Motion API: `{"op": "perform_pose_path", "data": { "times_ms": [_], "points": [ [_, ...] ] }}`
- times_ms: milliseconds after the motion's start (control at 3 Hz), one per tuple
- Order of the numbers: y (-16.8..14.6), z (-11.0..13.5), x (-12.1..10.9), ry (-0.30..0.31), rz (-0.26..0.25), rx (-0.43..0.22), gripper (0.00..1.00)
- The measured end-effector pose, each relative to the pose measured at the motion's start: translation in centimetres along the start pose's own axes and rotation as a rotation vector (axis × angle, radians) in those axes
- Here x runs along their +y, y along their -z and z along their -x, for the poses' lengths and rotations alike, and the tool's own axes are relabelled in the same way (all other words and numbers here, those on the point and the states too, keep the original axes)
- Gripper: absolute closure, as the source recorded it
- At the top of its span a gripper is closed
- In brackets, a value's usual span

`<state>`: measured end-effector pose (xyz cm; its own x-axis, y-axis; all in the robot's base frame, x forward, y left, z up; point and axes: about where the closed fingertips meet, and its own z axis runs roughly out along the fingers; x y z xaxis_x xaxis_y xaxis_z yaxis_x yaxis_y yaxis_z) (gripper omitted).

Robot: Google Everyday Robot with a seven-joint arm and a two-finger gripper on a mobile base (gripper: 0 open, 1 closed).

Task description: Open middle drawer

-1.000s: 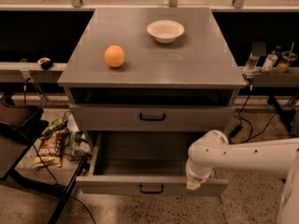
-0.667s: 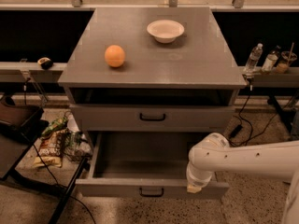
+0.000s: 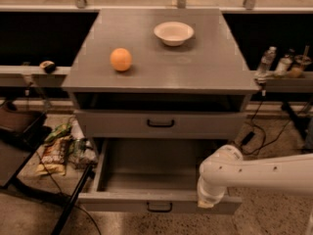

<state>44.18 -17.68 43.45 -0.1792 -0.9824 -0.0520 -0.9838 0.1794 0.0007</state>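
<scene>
Middle drawer (image 3: 122,200), lower centre of the frame: it stood pulled well out of the grey cabinet, its low flat front nearest the camera and carrying a small black bar handle (image 3: 159,207) at mid-width. The plain grey tray (image 3: 151,163) behind the front lay exposed.

Hand (image 3: 207,201): it sat at the right part of the drawer front, over its top edge and to the right of the handle. It was together; whether it touched the front could not be told. The white arm (image 3: 266,173) that carried it entered from the right edge of the frame and bent downward at a rounded joint above the drawer's right front corner.

Upper drawer (image 3: 107,124): directly above the open tray, it was shut flush with the cabinet, with its own black handle (image 3: 160,124) centred on its front. A dark recess ran between it and the worktop (image 3: 205,65).

Worktop: an orange (image 3: 121,59) lay left of centre, and a pale bowl (image 3: 173,33) stood upright toward the rear, right of centre, well apart from the orange.

Surroundings: bottles (image 3: 268,62) stood on a ledge at the right edge; snack packets (image 3: 58,151) lay on the floor at the lower left, beside the cabinet; a dark cable (image 3: 259,131) trailed over the floor at the right.
</scene>
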Motion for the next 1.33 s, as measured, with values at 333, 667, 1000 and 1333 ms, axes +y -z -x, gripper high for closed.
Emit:
{"op": "perform_pose_path", "data": {
  "times_ms": [333,667,1000,1333],
  "points": [
    [0.1,0.0,0.0,0.0,0.0,0.0,1.0],
    [0.1,-1.0,2.2,0.007,0.026,0.009,1.0],
    [0.8,-0.5,3.3,0.02,0.023,-0.019,1.0],
    [0.7,-1.4,5.4,0.029,0.044,-0.015,1.0]
  ]
}}
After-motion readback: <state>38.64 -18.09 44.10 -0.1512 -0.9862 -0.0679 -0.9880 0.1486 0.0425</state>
